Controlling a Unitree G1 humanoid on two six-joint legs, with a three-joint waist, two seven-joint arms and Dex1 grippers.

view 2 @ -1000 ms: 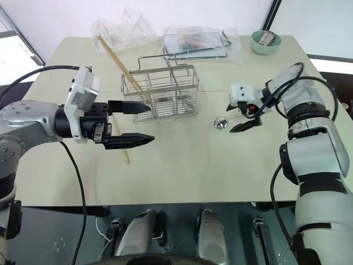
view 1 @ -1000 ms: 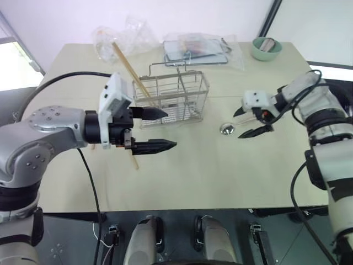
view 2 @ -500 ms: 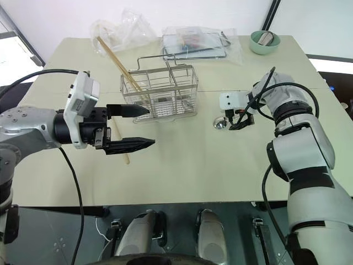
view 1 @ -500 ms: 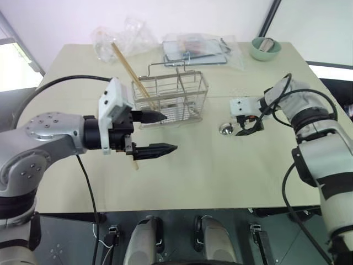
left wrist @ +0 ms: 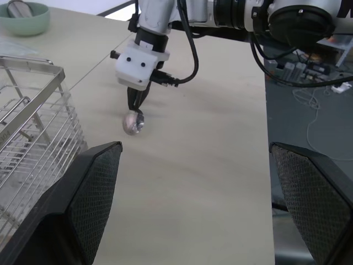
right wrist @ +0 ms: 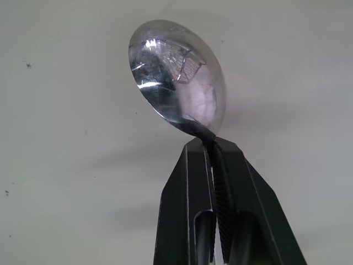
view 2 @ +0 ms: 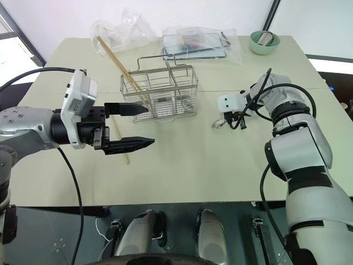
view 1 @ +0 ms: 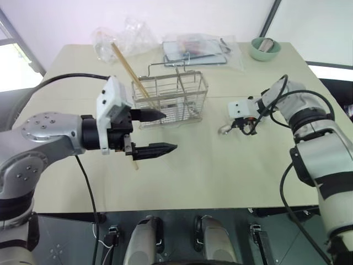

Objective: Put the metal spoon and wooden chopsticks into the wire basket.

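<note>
Right gripper (right wrist: 212, 160), wide before, now clamped on metal spoon (right wrist: 176, 77); left gripper (view 1: 160, 131) stays wide.

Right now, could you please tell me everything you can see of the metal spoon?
The metal spoon is small, shiny and silver, with a round mirror-like bowl. Its slim handle is pinched between the shut fingers of the right gripper, so little of the handle shows. The bowl juts out past the fingertips, low over the pale table, to the right of the wire basket; whether the bowl touches the table I cannot tell.
</note>
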